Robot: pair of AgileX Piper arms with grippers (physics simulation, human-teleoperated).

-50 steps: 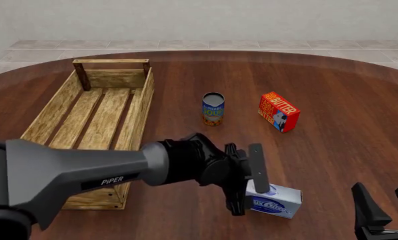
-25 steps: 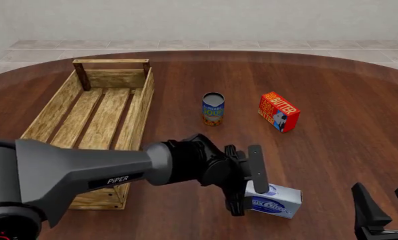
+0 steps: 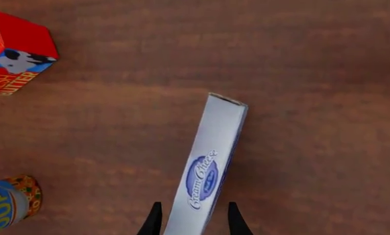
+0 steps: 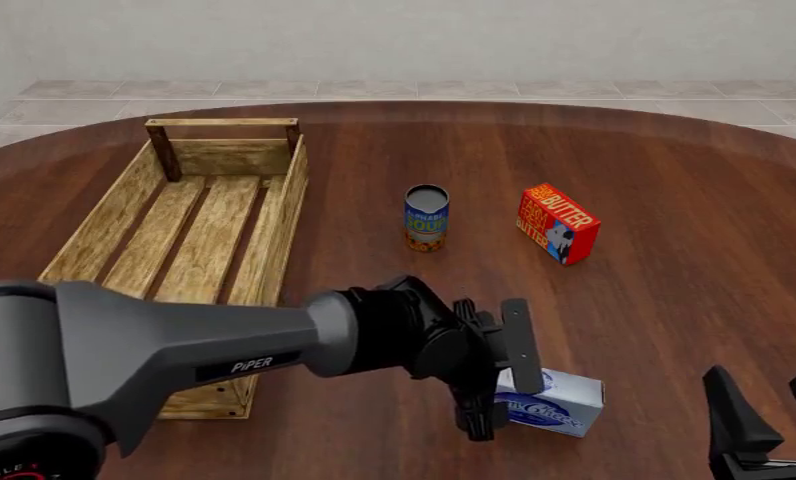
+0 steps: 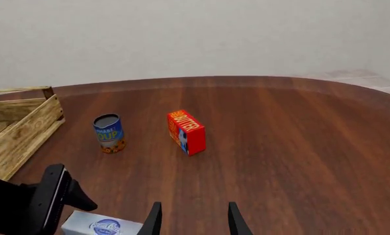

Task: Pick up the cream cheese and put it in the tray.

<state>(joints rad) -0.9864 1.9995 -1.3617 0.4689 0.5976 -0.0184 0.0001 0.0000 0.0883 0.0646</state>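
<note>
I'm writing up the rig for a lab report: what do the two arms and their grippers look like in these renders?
The left arm is a thick grey tube lettered "PiPER" in white, ending in a black ribbed wrist. The left gripper is black, with flat, slab-like fingers. Of the right arm only the right gripper shows: black, with tapering pointed fingers. No cables are visible.

wall (image 4: 398,40): plain off-white | floor (image 4: 398,90): beige tiles | table (image 4: 665,200): round, dark wood

Matt white cardboard cream cheese (image 4: 548,402), rough pale-wood tray (image 4: 115,222), polished dark-wood table (image 4: 665,200)
</note>
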